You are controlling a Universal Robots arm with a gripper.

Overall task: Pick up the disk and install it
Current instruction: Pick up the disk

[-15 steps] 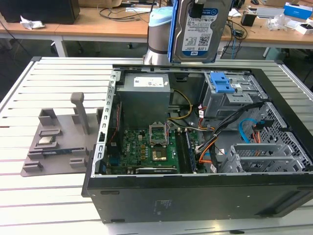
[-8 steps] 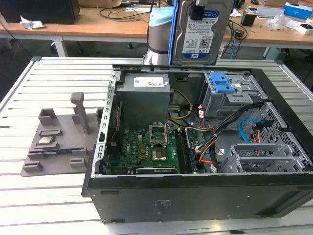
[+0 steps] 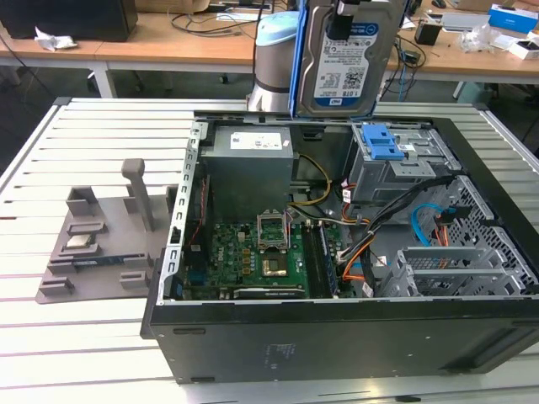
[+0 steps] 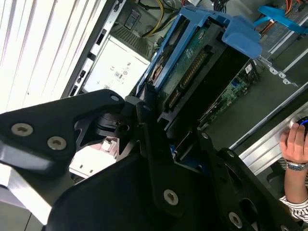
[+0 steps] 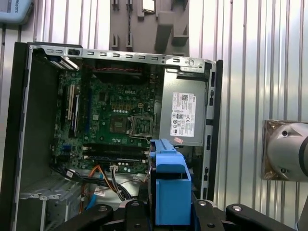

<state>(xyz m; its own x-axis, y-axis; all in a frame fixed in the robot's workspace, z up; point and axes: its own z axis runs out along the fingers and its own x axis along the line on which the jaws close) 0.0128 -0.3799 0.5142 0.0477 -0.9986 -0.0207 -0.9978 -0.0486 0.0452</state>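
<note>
Pick done: end effector (image 5: 169, 212) clamped on disk (image 3: 345, 59), above open case (image 3: 337, 337). Install pending; we judge carrier must square with drive cage (image 3: 404, 172).

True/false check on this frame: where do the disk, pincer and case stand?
1. The pincer holds the disk upright above the open computer case. True.
2. The disk is seated in the grey drive cage. False: it hangs above the case, clear of the cage.
3. The case's side is closed. False: it is open, and the motherboard shows.
4. A grey fixture tray lies beside the case, on the exterior view's left. True.
5. A person's hand shows in the second wrist view. True.
</note>
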